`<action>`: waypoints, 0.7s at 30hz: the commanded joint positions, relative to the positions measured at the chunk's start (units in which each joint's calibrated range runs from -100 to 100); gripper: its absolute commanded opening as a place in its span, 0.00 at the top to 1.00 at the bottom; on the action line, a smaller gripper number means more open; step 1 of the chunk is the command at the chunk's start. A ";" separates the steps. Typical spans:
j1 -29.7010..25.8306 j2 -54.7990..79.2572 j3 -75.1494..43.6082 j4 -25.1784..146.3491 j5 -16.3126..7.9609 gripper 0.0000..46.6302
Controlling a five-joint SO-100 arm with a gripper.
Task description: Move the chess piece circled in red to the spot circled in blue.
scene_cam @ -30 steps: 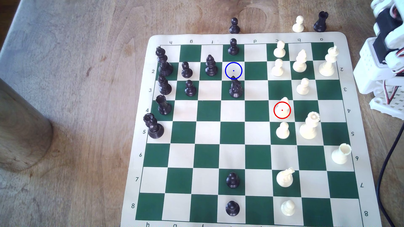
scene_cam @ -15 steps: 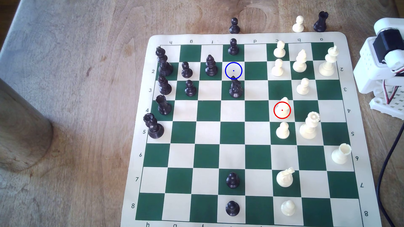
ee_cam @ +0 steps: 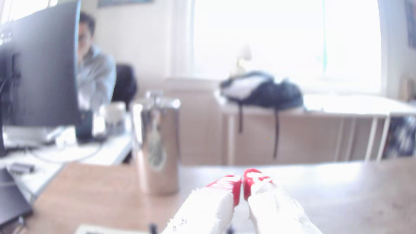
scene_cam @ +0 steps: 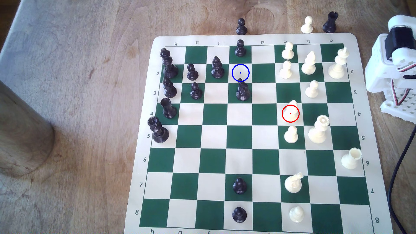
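The gripper point(ee_cam: 242, 186) shows in the wrist view with its two white fingers point(ee_cam: 209, 211) pressed together, red-tipped pads meeting with only a thin seam between them and nothing held. It points level across the wooden table point(ee_cam: 94, 191) toward a blurred room, with a metal cup point(ee_cam: 157, 146) standing ahead of the tips and to one side. In the exterior view the arm point(scene_cam: 394, 58) sits folded off the board's point(scene_cam: 247, 157) edge at the exterior view's right, and the fingers themselves are out of that frame, so the bishop point(scene_cam: 292, 110) stands well apart from them, untouched. The bishop is upright on the red-ringed cream square, with a white pawn point(scene_cam: 291, 134) on the square just below it in that view and a white queen point(scene_cam: 319, 130) near on the right. The spot point(scene_cam: 240, 72), a blue-ringed cream square, lies farther still from the arm, toward the exterior view's left, between a black pawn point(scene_cam: 240, 48) above and a black knight point(scene_cam: 242, 91) just below, whose head touches the ring.
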 commanded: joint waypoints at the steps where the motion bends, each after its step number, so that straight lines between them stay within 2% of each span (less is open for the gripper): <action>1: -4.34 0.14 -3.78 14.85 -1.86 1.00; 4: -6.69 0.56 -2.51 21.48 -4.25 1.00; 7: -7.78 1.58 -0.07 24.76 -5.62 1.00; 13: -11.46 4.55 4.83 30.16 -6.35 0.99; 21: -15.29 12.79 7.37 29.76 -10.40 0.99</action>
